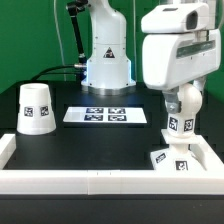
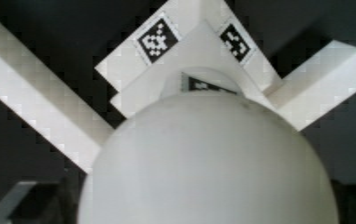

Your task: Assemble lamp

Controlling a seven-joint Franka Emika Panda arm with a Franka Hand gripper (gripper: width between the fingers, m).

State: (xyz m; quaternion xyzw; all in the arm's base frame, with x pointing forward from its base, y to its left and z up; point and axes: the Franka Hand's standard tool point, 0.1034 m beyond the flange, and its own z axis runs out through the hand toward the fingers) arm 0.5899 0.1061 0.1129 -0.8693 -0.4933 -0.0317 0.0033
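White plastic bulb is up off the table, pinched by its rounded top in the gripper, tagged end pointing down. It stands in the top of the sloped-sided base.

In the exterior view the base sits around 4 o'clock on the black table, tucked near the corner of the white rim wall. The wrist view is pretty much all bulb dome, with the base and two of its tags peeking out beyond it. The finger pads show at the bottom left and right corners there.

The cone shade stands upright on its own at 9 o'clock, well apart from the rest. The marker board lies flat near 12 o'clock, in front of the arm's pedestal.
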